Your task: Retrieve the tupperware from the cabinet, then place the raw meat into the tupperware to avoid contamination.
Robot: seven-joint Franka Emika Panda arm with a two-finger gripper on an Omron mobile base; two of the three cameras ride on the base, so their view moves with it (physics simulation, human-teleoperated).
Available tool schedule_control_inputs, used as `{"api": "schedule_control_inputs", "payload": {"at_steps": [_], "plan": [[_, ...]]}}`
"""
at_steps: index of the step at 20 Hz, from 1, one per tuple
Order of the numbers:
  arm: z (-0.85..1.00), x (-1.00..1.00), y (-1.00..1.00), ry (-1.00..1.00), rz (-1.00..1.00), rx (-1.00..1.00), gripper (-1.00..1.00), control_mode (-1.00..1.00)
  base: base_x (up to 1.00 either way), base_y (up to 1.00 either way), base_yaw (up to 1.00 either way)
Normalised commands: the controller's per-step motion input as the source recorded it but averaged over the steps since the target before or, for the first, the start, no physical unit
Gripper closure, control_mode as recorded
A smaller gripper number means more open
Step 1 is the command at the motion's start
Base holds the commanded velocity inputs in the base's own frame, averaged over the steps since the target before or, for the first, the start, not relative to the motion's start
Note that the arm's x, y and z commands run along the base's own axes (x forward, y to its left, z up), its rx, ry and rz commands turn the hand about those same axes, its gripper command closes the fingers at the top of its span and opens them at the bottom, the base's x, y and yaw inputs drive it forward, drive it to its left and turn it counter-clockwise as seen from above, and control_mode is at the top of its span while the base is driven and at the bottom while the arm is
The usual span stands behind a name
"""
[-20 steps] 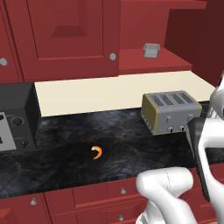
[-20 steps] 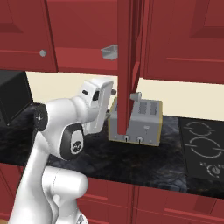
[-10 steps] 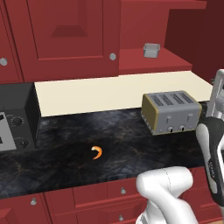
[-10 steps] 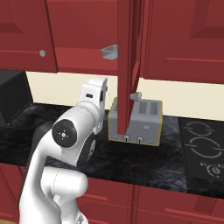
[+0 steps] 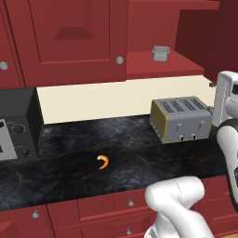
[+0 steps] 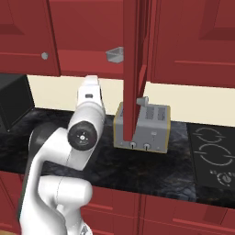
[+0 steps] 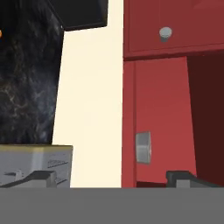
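The tupperware (image 5: 161, 53), a small grey open box, stands on the red inner shelf of the cabinet (image 5: 162, 65), whose door is swung open. It shows from the other side as the same grey tupperware (image 6: 115, 54), and in the rolled hand view as the tupperware (image 7: 143, 147) ahead on the shelf. The raw meat (image 5: 103, 162), a tiny orange crescent, lies on the dark counter. My gripper (image 7: 113, 179) is open with nothing between its fingertips (image 7: 41, 177). It is below the shelf and apart from the box. My white hand (image 5: 224, 95) hangs right of the toaster.
A silver four-slot toaster (image 5: 183, 118) stands on the counter under the open shelf. The open cabinet door (image 6: 135, 69) juts out edge-on in front of the toaster. A black microwave (image 5: 16, 125) sits at the left, and a stovetop (image 6: 213, 156) at the right.
My arm has swung round at the elbow and the hand has risen beside the toaster. The box and the meat have not moved.
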Motion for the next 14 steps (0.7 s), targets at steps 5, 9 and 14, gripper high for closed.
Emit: {"api": "schedule_control_inputs", "payload": {"at_steps": [5,9,14], "plan": [[0.51,0.01,0.48,-0.03,0.17,-0.13,-1.0,-1.0,0.0,0.0,0.0],[0.59,0.01,0.28,-0.01,0.06,-0.11,-1.0,-1.0,0.0,0.0,0.0],[0.39,0.17,0.32,0.01,-0.05,-0.09,-1.0,-1.0,0.0,0.0,0.0]]}}
